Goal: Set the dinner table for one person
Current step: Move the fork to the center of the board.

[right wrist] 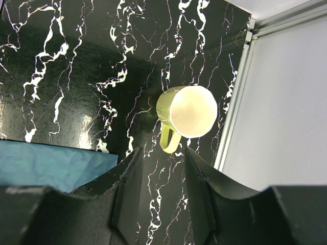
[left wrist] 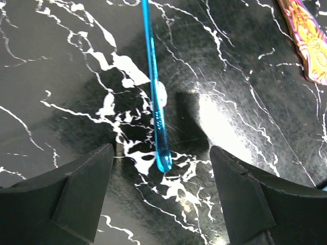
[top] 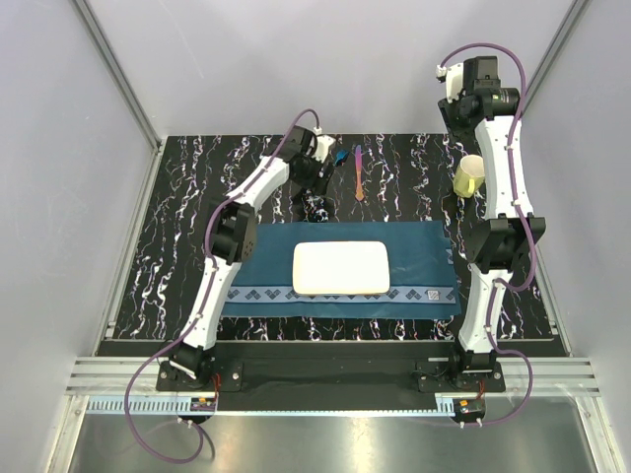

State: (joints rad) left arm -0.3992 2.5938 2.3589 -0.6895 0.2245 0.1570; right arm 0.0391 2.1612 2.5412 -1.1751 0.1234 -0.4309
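Teal cloth placemat (top: 414,258) at lower centre of the overhead view, with a white rectangular plate (top: 341,268) lying on it. Above the mat, at upper centre, a purple-and-orange patterned utensil (top: 358,173) lies flat. Just left of it is a clear blue utensil (left wrist: 153,87), mostly covered overhead by the left arm's wrist. A yellow-green mug (top: 469,175) sits at upper right, near the right arm and well apart from the plate.

The dinner table (top: 177,236) is under all of it, filling the middle of the overhead view between grey walls. Its top is black with white marble veins and faint coloured flecks. It is glossy, with glare patches.

The left wrist view shows the left gripper (left wrist: 161,149) low over the tabletop. Its claw is wide, and the blue utensil's tip lies between the fingers, touching neither. The patterned utensil shows at that frame's upper right.

The right wrist view shows the right gripper (right wrist: 163,151). Its claw is narrow but parted and holds nothing. The mug is beyond it, handle toward the fingers, with a pale round face up. Cannot tell whether that face is mouth or base.
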